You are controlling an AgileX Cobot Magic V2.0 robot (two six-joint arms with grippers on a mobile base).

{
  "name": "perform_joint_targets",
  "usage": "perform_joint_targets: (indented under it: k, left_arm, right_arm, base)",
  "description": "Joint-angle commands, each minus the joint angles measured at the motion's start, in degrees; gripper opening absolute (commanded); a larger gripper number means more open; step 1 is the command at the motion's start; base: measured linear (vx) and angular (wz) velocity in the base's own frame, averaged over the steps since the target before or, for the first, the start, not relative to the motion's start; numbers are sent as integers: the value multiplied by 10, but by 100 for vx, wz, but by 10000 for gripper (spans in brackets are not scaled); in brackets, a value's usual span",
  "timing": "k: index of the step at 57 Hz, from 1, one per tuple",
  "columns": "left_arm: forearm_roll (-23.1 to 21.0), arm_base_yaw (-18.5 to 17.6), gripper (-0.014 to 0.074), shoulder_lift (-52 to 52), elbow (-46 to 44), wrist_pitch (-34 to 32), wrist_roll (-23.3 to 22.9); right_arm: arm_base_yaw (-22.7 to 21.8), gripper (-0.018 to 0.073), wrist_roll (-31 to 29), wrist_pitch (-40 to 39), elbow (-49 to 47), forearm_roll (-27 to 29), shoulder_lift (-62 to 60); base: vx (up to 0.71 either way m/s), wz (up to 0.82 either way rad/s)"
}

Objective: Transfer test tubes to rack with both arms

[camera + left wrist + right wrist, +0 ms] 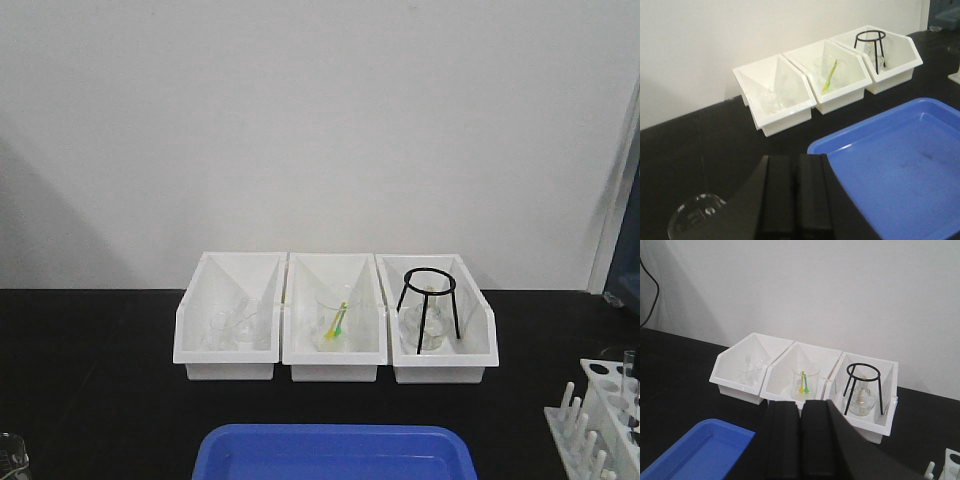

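both hands (790, 195) (801, 440) closed, empty, rack (600, 425) perhaps holding one tube (629, 375)

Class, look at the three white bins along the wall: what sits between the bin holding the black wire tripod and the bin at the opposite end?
A third white bin holding a clear beaker with yellow and green sticks, clearest in the right wrist view.

The tabletop (90, 390) is black and the wall (320, 120) behind it plain white. Three bins (334, 340) near the back edge are white; the right one holds a black wire stand (430, 300), the middle one clear glass with yellow and green sticks (337, 322). The tray (335, 452) at the front edge is bright blue. The rack (600, 420) at the right edge is white. Both grippers (795, 200) (800, 440) are black.
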Motion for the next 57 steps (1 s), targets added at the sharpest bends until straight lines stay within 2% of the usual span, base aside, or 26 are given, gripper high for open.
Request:
perform_joint_targets:
  k: [1,6,20,26,33,45,57]
  left_arm:
    - [33,4,-20,-10,6,-118,-5]
    - [44,29,-20,-41,55,-179,-3]
    - [-39,157,-20,-172,236,-217,-2]
    - [-49,196,-20,-223,301,-241,-2]
    - [-50,208,-20,-256,357,-277,-4]
    - [-51,208,-20,-248,354,-221,-2]
    - [-51,208,-20,-248,354,-202,-2]
  right_arm:
    - [0,-8,-4,-45,-17,2,0]
    - [0,-8,-4,-45,-17,2,0]
    - [0,-8,-4,-45,-17,2,0]
    - [0,-8,-4,-45,-17,2,0]
    - [0,-8,-4,-45,-17,2,0]
    - [0,-8,-4,-44,-17,2,0]
    - [0,-8,-4,-44,-17,2,0]
  base:
    - [0,0]
    - [0,0]
    - [0,0]
    - [0,0]
    - [0,0]
    - [0,0]
    - [0,0]
